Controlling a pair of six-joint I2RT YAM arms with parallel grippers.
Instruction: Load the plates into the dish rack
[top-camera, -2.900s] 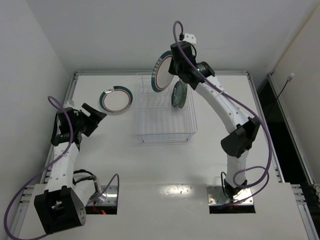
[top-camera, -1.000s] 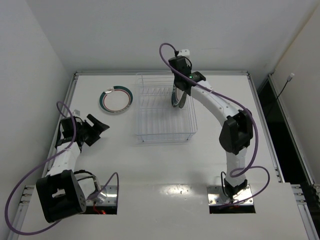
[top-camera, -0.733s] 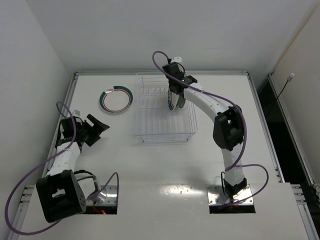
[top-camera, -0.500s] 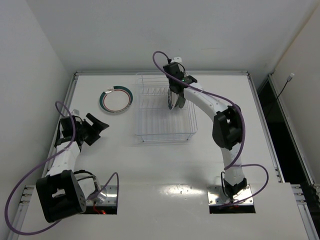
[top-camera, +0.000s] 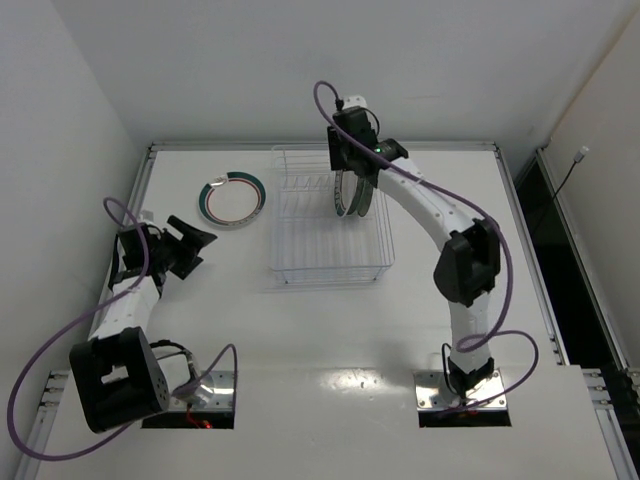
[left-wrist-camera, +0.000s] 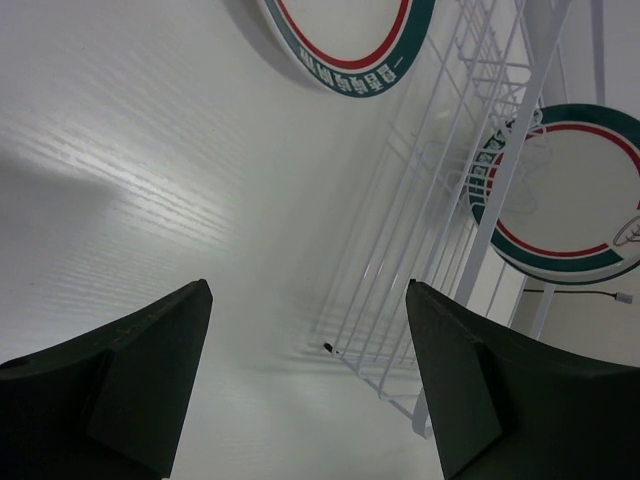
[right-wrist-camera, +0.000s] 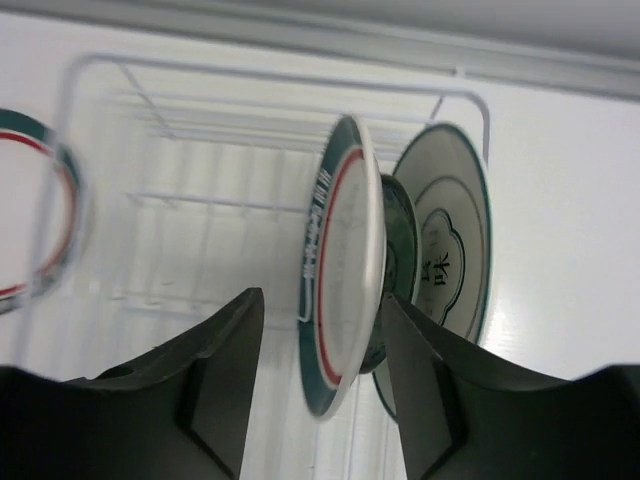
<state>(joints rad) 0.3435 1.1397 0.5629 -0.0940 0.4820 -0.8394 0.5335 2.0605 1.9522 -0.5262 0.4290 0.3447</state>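
Three plates (right-wrist-camera: 340, 230) stand in the dish rack (top-camera: 330, 250), right end effector (right-wrist-camera: 320, 297) parted around one; fourth plate (top-camera: 231, 197) lies beyond the wide-open left end effector (left-wrist-camera: 307, 285).

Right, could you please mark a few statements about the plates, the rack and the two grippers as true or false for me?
1. A loose plate lies flat on the table, left of the dish rack. True.
2. The left gripper is shut on a plate. False: it is open and empty.
3. The dish rack holds no plates. False: a teal-rimmed plate and a patterned plate stand upright in it.
4. The right gripper is over the rack, with one finger on either side of the teal-rimmed plate. True.
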